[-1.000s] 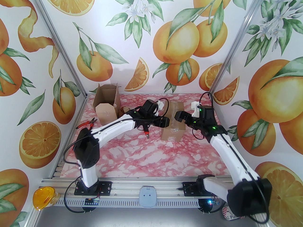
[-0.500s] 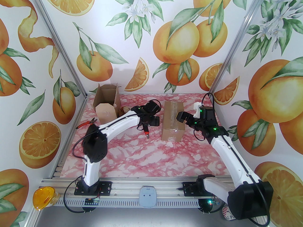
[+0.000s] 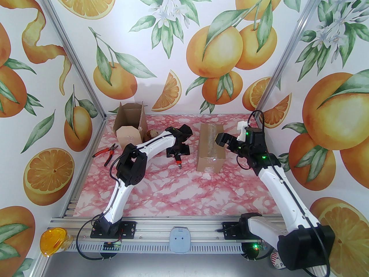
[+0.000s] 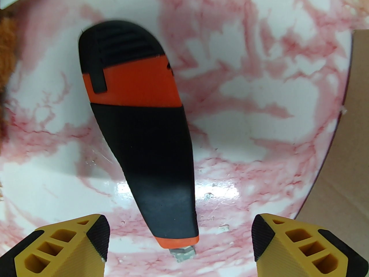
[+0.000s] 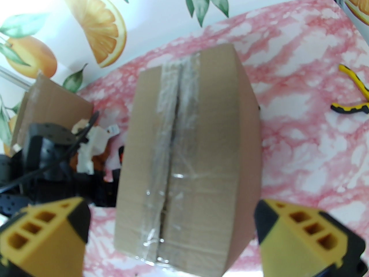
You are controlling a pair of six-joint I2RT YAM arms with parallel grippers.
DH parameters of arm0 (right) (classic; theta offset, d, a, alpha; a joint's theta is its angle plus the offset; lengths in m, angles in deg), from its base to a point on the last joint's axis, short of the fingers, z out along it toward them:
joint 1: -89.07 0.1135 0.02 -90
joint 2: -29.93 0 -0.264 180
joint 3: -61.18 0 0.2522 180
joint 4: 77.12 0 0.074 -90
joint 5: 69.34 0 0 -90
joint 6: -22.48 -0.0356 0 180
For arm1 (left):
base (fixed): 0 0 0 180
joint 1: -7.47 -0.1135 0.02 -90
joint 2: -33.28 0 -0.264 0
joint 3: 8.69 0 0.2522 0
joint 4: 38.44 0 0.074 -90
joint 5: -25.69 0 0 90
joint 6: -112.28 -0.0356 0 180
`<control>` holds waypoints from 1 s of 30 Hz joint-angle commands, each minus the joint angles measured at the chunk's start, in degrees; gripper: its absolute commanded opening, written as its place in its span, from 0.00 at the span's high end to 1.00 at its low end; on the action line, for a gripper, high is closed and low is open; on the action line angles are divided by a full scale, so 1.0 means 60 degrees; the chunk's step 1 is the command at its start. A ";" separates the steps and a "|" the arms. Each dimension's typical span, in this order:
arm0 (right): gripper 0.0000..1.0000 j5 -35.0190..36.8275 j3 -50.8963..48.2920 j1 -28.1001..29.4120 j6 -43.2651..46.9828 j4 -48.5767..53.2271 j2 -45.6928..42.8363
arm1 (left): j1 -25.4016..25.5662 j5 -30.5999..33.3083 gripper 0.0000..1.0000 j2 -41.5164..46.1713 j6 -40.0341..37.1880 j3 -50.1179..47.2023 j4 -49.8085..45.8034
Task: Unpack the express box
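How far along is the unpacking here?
Done: nothing visible; tape covers the seam of the sealed box. In hand: the open left gripper straddles the utility knife, not yet gripping; the open right gripper faces the box. Left: grasp knife, slit tape, empty box.

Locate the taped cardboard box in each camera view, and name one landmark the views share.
Top external: taped box, right of centre on the table.
Left wrist: box side along the right edge, right of the knife.
Right wrist: box at centre, taped seam up.
Shared landmark: the pink marbled table.
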 commanded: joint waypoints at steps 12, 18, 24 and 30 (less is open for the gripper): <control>0.00 -0.0019 0.0341 -0.0003 -0.0267 -0.0329 0.0238 | -0.0446 -0.1785 0.39 -0.0829 -0.0382 0.0219 0.0197; 0.01 0.0031 0.0340 0.0034 -0.0314 -0.0264 0.0255 | -0.0515 -0.1782 0.54 -0.0321 -0.0564 -0.0419 0.0737; 0.01 0.0198 0.0326 0.0134 -0.0300 -0.0198 0.0055 | -0.0505 -0.1506 0.61 0.0354 -0.1157 -0.0738 0.1128; 0.01 0.0300 0.0383 0.0522 -0.0331 -0.0268 0.0002 | -0.0501 -0.1601 0.63 0.0787 -0.1830 -0.0947 0.1452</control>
